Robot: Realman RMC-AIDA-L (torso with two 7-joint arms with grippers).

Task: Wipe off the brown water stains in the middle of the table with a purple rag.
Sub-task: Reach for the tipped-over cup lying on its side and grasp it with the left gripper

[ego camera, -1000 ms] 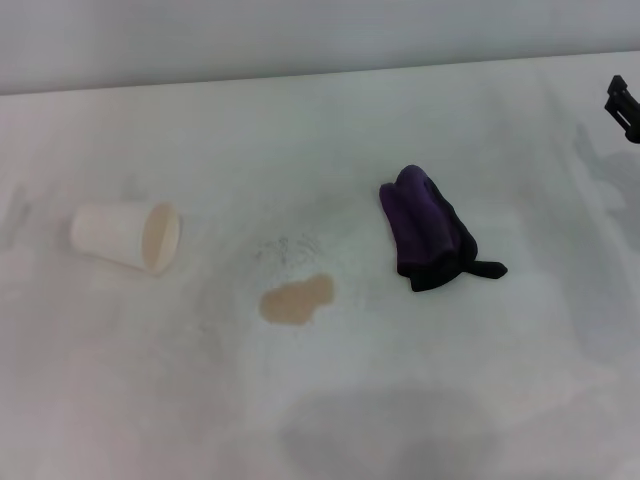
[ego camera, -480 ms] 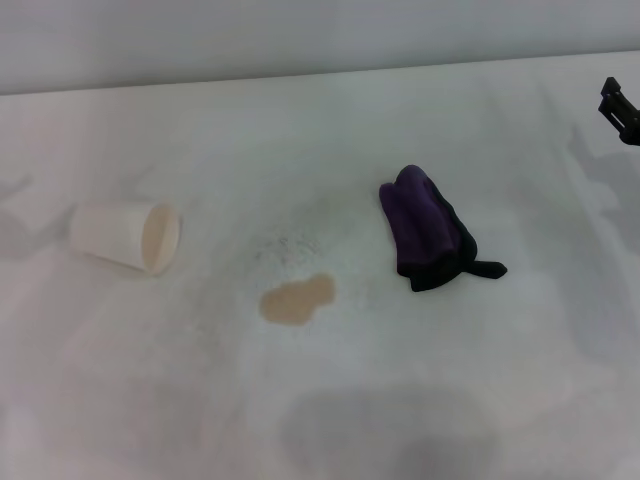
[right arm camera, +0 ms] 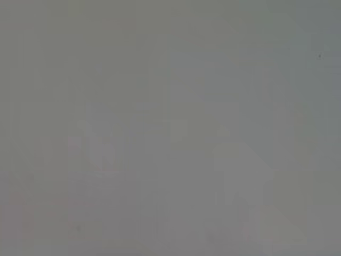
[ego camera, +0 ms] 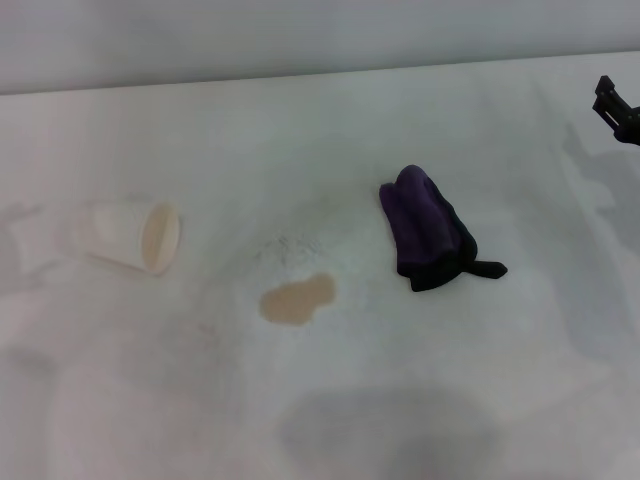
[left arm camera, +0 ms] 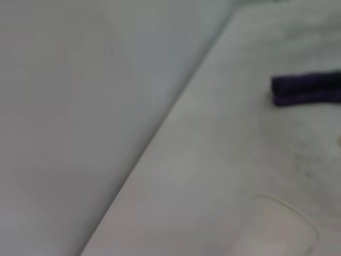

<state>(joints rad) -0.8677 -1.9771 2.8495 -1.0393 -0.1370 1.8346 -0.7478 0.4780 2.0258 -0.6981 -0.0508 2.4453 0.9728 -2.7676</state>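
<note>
White matte table (ego camera: 330, 400) with faint grey smudges; pale wall behind far edge. Brown water stains (ego camera: 297, 299) mid-table, two-lobed. Purple rag (ego camera: 428, 227) just right of stains, apart from them, long axis running far-to-near, black pointed corner aimed right. White paper cup (ego camera: 130, 236) on its side, left. Right gripper (ego camera: 617, 109) at far right edge, well apart from rag; cannot tell finger state. Left gripper unseen.
</note>
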